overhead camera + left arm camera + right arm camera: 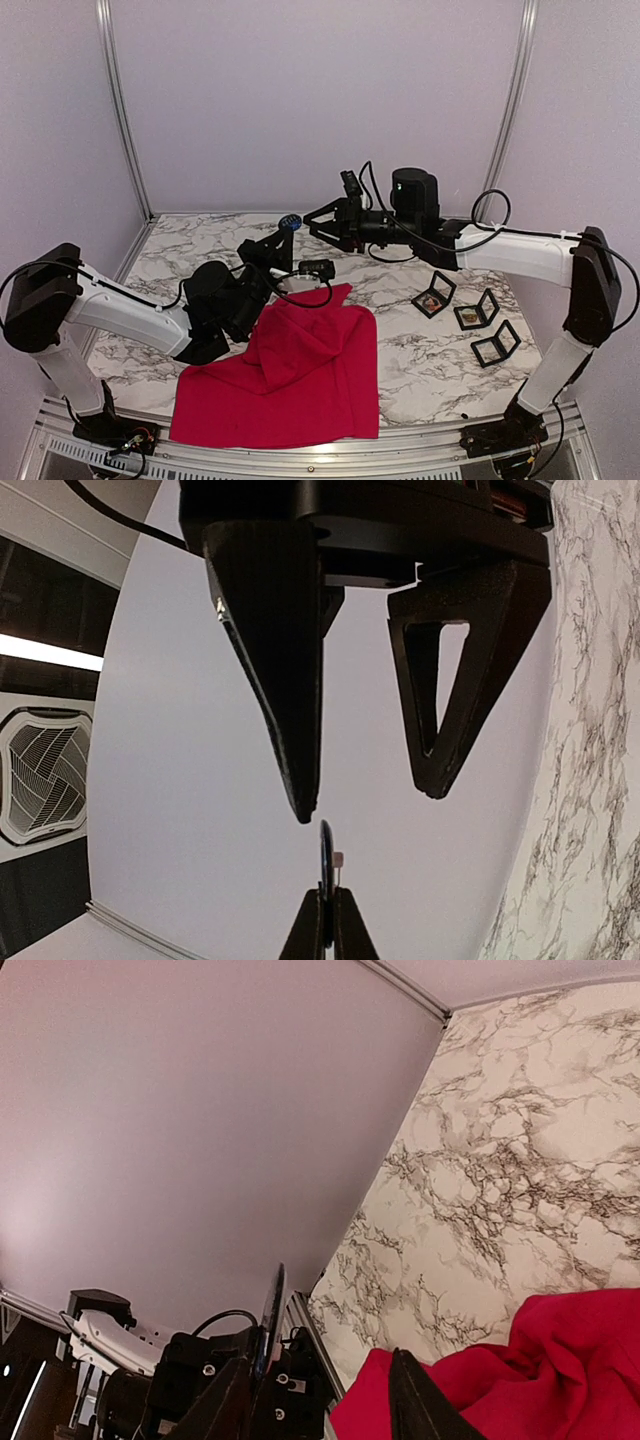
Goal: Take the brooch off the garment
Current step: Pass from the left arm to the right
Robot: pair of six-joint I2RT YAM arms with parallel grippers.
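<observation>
The left gripper [283, 232] clenched the brooch [290, 221] clear of the garment [300, 385], apparently offering it to the right gripper [318, 214], whose jaws stood parted.

Plain bright red shirt [290, 385]. White marble table [430, 375] w/ grey-blk veins. Dark blue brooch [290, 222]. White + blk arms [120, 310]. Blk-framed cases [477, 314]. Pale lilac walls [320, 100].
</observation>
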